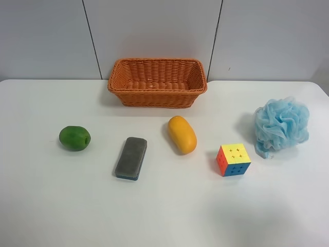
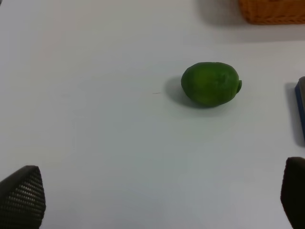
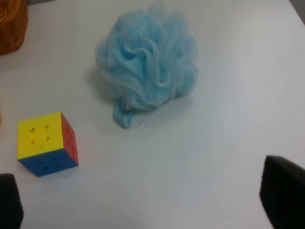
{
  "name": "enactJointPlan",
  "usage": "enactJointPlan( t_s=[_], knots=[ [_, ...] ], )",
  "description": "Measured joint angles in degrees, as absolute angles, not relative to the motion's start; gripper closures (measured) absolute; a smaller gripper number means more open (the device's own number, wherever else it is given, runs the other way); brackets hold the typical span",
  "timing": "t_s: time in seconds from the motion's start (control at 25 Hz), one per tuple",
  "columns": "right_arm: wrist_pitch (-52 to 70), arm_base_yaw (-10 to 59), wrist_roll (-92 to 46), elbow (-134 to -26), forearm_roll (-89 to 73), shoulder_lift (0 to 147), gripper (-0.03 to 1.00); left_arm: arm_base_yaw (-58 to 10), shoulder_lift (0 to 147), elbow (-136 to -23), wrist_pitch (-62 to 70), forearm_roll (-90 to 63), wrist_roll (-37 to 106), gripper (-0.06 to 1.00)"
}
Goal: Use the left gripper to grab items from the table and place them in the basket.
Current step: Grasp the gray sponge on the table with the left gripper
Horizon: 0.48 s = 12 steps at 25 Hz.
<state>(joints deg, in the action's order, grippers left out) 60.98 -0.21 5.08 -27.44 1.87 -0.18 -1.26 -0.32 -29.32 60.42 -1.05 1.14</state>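
On the table [image 1: 51, 206], in front of the basket [image 1: 154, 98]: green fruit [image 1: 74, 138], grey block [image 1: 131, 158], mango [image 1: 182, 134], puzzle cube [image 1: 234, 159], blue pouf [image 1: 281, 125]. Basket empty. Left claw [image 2: 157, 198] spread wide, holding nothing, facing the fruit. Nothing placed; all five remain.

No readable text, label or number is showing — the puzzle cube [image 1: 234, 159] is carrying only tiny star-shaped marks.
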Motion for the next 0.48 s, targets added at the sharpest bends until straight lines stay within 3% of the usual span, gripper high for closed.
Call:
enactJointPlan(
  t_s=[0.48],
  knots=[
    [60.98,-0.21,5.08,-27.44,1.87,-0.18,-0.02,-1.26,-0.32,-29.32,60.42,-1.05,1.14,-0.05]
  ],
)
